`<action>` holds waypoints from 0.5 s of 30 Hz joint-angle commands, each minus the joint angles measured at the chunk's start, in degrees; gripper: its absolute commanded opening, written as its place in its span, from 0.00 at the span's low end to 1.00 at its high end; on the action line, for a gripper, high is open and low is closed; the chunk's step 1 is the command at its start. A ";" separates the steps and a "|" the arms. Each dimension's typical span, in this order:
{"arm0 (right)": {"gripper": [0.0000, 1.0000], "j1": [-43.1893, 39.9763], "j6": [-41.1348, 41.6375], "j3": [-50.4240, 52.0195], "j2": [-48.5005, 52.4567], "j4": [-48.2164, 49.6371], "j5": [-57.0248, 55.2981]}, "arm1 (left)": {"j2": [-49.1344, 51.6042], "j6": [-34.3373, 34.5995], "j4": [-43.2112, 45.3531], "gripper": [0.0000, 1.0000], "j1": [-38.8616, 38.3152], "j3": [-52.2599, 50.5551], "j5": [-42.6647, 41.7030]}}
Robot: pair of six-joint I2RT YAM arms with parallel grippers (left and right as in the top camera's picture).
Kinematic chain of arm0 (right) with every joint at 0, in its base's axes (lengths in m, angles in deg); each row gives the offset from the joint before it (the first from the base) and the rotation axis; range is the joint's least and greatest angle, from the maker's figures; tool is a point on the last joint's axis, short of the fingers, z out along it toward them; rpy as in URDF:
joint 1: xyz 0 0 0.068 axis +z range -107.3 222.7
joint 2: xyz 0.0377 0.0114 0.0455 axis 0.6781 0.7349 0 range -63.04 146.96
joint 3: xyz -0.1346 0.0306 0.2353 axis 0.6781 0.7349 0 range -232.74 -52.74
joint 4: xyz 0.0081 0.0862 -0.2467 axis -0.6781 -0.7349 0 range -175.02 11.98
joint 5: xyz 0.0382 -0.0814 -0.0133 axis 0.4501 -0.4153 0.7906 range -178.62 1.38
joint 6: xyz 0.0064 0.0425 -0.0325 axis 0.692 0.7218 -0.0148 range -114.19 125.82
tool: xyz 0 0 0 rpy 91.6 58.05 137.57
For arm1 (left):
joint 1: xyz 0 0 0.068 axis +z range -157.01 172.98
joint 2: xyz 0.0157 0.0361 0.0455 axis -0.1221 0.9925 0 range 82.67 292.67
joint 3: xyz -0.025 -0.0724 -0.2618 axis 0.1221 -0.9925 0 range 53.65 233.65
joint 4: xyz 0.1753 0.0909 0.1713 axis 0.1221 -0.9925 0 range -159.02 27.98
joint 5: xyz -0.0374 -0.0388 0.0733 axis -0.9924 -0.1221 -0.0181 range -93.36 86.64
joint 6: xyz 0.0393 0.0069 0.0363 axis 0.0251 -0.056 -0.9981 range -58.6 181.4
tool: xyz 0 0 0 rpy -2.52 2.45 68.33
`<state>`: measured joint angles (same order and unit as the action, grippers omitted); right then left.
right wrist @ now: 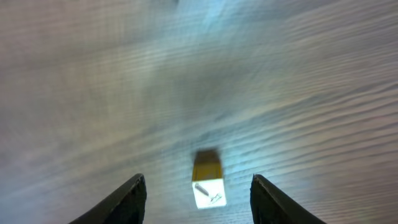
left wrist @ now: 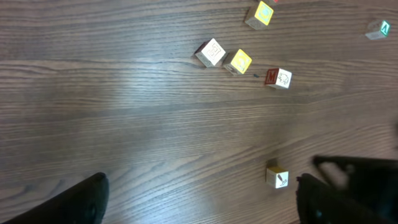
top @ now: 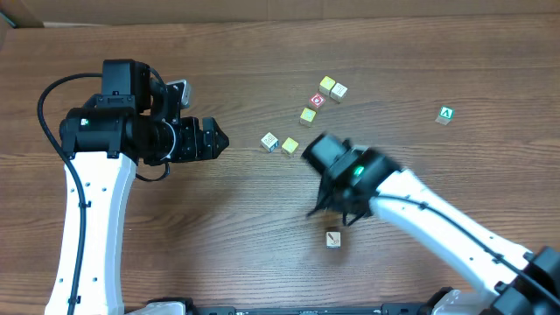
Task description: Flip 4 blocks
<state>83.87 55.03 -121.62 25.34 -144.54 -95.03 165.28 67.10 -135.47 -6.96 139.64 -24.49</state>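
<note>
Nearest, one block [top: 333, 238] sits on the tabletop [top: 219, 236], untouched, below and between the open right jaws. My judgement: descend squarely, close on opposite faces, tip it over, release low. Farther off, two blocks [top: 269, 142] lie side by side; the left jaws hang open, empty.

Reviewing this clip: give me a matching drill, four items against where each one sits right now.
Items
1. green A cube
2. red-faced cube
3. lone cream block
4. left gripper

Places
A. in the cluster, among cream and yellow blocks
B. hovering left of every block, open and empty
C. far right, by itself
D. lying between the spread fingers of the right gripper, touching neither

Pairs: 1-C, 2-A, 3-D, 4-B
</note>
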 commanded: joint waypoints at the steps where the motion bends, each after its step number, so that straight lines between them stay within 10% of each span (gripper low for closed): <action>1: 0.56 -5.68 -1.84 -5.70 -1.16 -3.17 -1.11 | 1.42 -0.57 0.57 0.86 0.09 0.48 2.08; 15: 0.58 -21.90 -18.10 -8.79 -9.05 -7.89 9.09 | 22.95 -0.31 13.55 0.76 -20.06 -1.62 2.05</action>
<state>62.88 41.54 -128.61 18.69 -151.68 -87.69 184.77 67.03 -124.58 -21.56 138.40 -22.19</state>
